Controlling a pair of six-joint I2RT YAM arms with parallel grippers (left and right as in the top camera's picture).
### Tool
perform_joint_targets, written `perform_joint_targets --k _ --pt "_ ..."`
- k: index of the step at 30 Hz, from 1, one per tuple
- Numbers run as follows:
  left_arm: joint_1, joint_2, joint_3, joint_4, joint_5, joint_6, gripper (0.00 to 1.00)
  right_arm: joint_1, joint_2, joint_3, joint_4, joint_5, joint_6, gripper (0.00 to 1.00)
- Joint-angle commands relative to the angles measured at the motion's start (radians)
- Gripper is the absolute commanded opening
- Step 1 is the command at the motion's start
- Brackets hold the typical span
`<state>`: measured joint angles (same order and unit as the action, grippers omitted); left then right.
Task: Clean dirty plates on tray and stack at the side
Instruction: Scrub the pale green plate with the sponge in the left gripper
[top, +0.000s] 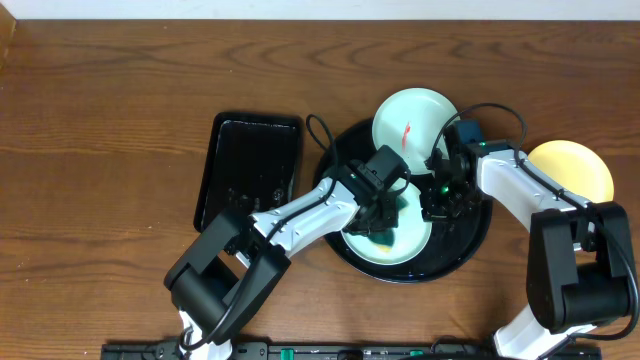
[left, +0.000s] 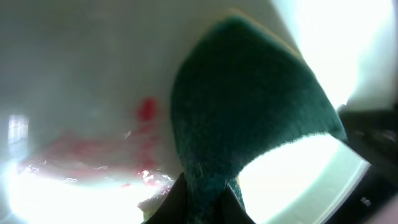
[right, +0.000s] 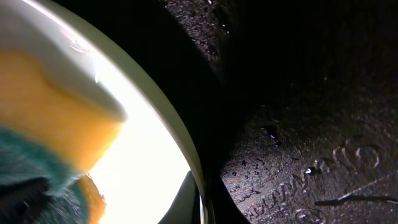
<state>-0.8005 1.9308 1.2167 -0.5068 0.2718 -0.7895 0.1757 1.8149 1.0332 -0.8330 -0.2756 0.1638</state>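
The left jaws are clenched on a green-and-yellow sponge (left: 242, 112), pressed yellow face down on the lower mint plate (top: 403, 250). This plate lies flat inside the round tray (top: 466, 236), toward its near side, and carries reddish smears (left: 93, 163) beside the sponge. The right jaws are clamped on the right rim of the same plate, one finger on each side of the rim. The upper mint plate (top: 413, 120), marked with a red streak, rests over the tray's far rim. The yellow plate (top: 575, 170) lies on the table (top: 100, 100), right of the round tray. A rectangular tray (top: 250, 165) sits to the left.
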Motion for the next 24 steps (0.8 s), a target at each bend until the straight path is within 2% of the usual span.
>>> perform_joint_targets --k 1,6,11,13,17,20,24 --pt "0.019 0.04 -0.019 -0.131 -0.374 -0.016 0.07 0.002 0.03 -0.002 0.011 0.032 0.023 0.01" --pt "0.019 0.04 0.002 -0.278 -0.657 -0.007 0.07 0.002 0.03 -0.002 0.011 0.033 0.023 0.01" --pt "0.019 0.04 0.003 -0.283 -0.68 0.029 0.07 0.002 0.03 -0.002 0.01 0.039 0.023 0.01" --pt "0.019 0.04 0.003 -0.244 -0.58 0.029 0.07 0.002 0.03 -0.002 0.01 0.039 0.023 0.01" --pt "0.019 0.042 0.003 -0.096 -0.196 0.029 0.07 0.002 0.03 -0.002 0.01 0.039 0.023 0.01" --pt "0.015 0.044 -0.001 0.072 0.082 0.024 0.07 0.002 0.03 -0.002 0.01 0.039 0.023 0.01" --pt "-0.001 0.044 -0.002 0.19 0.204 -0.065 0.08 0.002 0.03 -0.002 0.01 0.039 0.023 0.01"
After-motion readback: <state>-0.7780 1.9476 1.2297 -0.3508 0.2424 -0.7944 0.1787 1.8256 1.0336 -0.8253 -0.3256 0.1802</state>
